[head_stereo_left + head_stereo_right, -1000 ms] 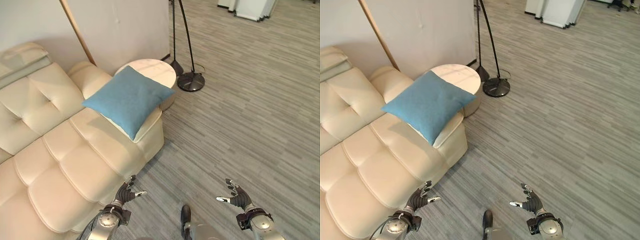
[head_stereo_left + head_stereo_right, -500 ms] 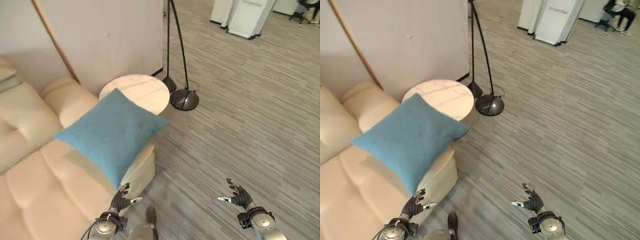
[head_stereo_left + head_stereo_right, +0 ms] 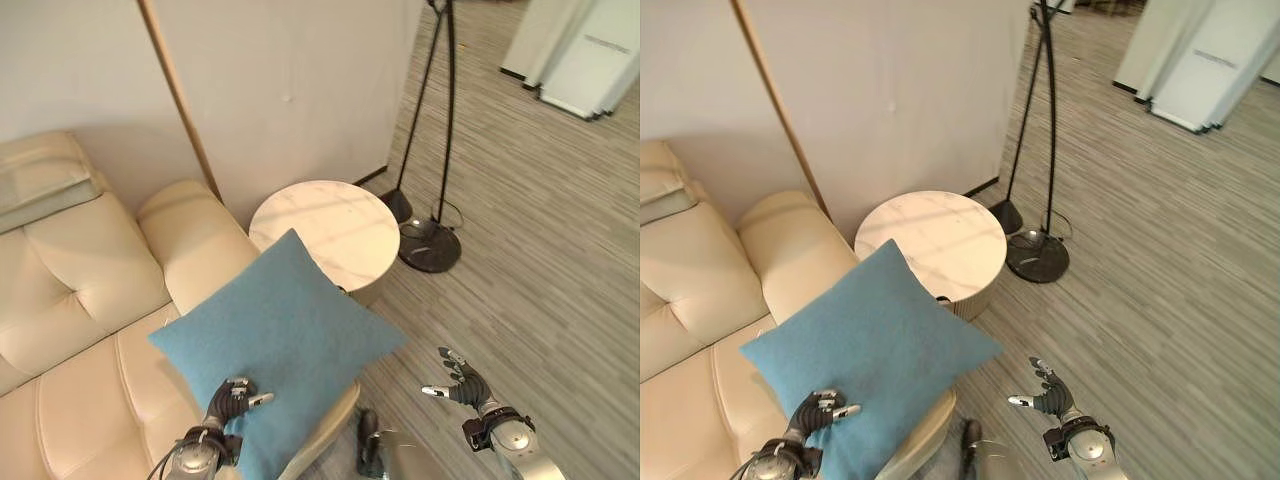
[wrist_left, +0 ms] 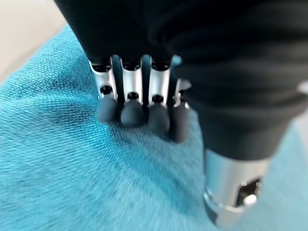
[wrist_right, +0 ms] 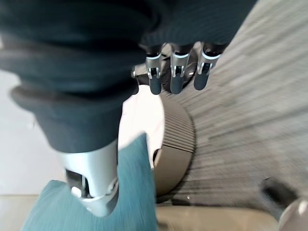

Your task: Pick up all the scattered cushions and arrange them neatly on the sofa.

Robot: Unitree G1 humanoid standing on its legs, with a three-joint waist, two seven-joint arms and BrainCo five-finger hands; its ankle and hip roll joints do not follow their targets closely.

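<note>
- Blue cushion (image 3: 280, 340) lying flat at the end of the cream sofa (image 3: 80, 310), one corner jutting out past the seat edge over the floor (image 3: 540, 260), another corner reaching toward the round desk (image 3: 325, 228)
- Left robot hand (image 3: 232, 396) over the near part of the cushion; in the wrist view fingertips (image 4: 132, 113) resting on the blue weave, fingers fairly straight, not clutching the fabric, nothing held
- Right robot hand (image 3: 455, 375) out above bare floor, well apart from the cushion, fingers loosely spread, empty
- Floor lamp (image 3: 430, 245) standing just beyond the desk, base on the floor
- Likely stage: cushion on the sofa but not yet neat; still skewed and overhanging
- Risk: a push from the left hand toward the open edge could tip the overhanging corner and slide the cushion off onto the floor
- Risk: flat fingertips on soft weave give little hold; could skid over the fabric or only bunch it instead of shifting the cushion
- Risk: a drag toward the desk could leave the cushion bridging the gap between sofa and desk, or drop it into that gap
- Risk: a wide swing of the right arm toward the cushion could brush the desk edge
- Safer guess: draw the cushion inward toward the backrest, both hands on it
</note>
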